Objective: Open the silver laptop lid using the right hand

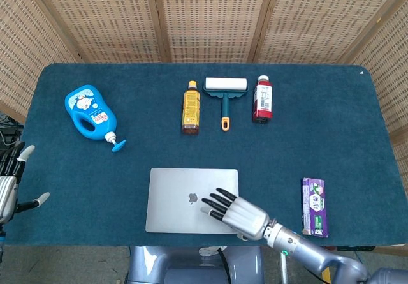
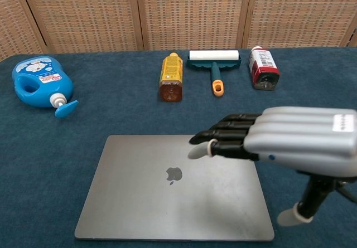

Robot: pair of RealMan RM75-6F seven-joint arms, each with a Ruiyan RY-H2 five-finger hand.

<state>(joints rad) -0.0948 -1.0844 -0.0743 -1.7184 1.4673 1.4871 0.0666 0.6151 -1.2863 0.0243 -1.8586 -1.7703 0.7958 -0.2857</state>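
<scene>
The silver laptop [image 1: 185, 198] [image 2: 156, 192] lies closed and flat near the table's front edge, logo up. My right hand [image 1: 237, 214] [image 2: 279, 139] hovers over the lid's right front part, fingers stretched out toward the left and apart, holding nothing. It does not touch the lid. My left hand [image 1: 9, 182] shows at the left edge of the head view, off the table, fingers spread and empty.
A blue detergent bottle [image 1: 89, 113] lies at the left. An orange bottle [image 1: 190, 107], a lint roller [image 1: 225, 92] and a red bottle [image 1: 262, 97] lie in a row at the back. A purple packet [image 1: 315, 206] lies to the laptop's right.
</scene>
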